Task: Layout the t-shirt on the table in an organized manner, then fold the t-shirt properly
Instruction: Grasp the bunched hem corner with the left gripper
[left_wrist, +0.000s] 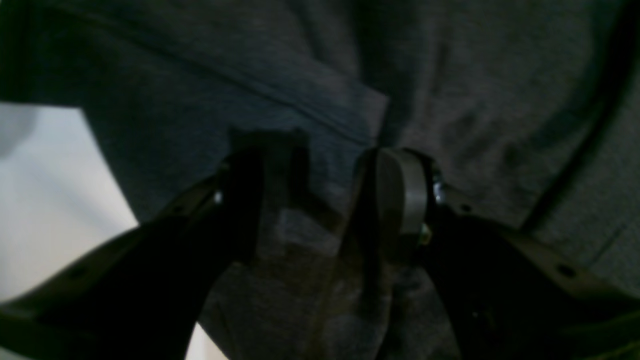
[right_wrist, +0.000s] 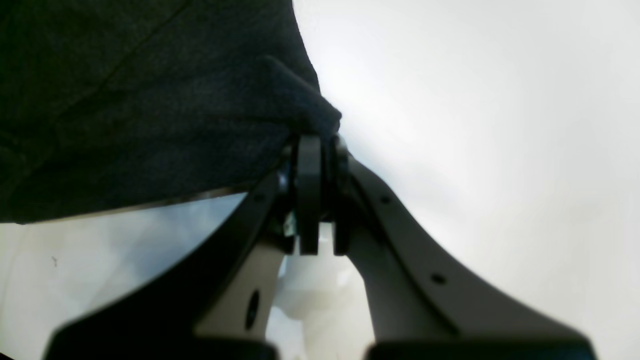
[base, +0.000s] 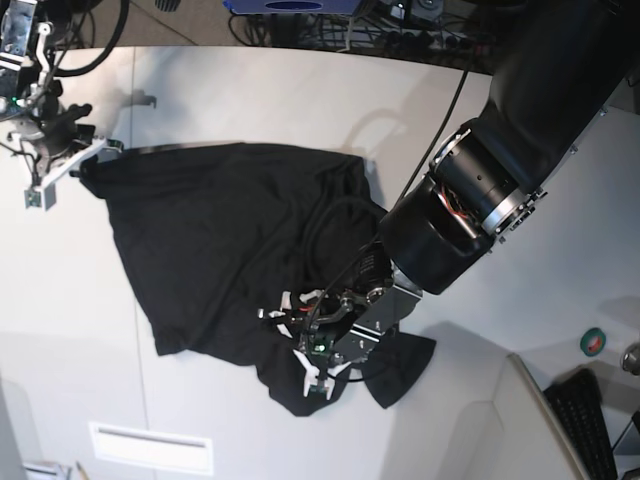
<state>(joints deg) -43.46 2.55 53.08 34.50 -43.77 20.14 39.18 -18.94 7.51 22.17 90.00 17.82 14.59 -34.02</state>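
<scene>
The black t-shirt (base: 210, 240) lies crumpled on the off-white table (base: 250, 90), plain side up, no print showing. My right gripper (base: 80, 162) at the far left is shut on a corner of the shirt. In the right wrist view the fingers (right_wrist: 309, 200) pinch a dark fabric tip (right_wrist: 300, 115) above the table (right_wrist: 475, 125). My left gripper (base: 297, 348) is down on the shirt's bunched lower edge. In the left wrist view it (left_wrist: 320, 180) is open, with shirt fabric (left_wrist: 200, 75) under and between the jaws and some table (left_wrist: 40, 200) showing at the left.
The large black left arm (base: 500, 170) reaches over the table's right half. A green tape roll (base: 593, 342) and a keyboard (base: 590, 415) sit at the lower right. Cables (base: 400, 30) run along the far edge. A white rectangular plate (base: 150, 447) lies near the front edge.
</scene>
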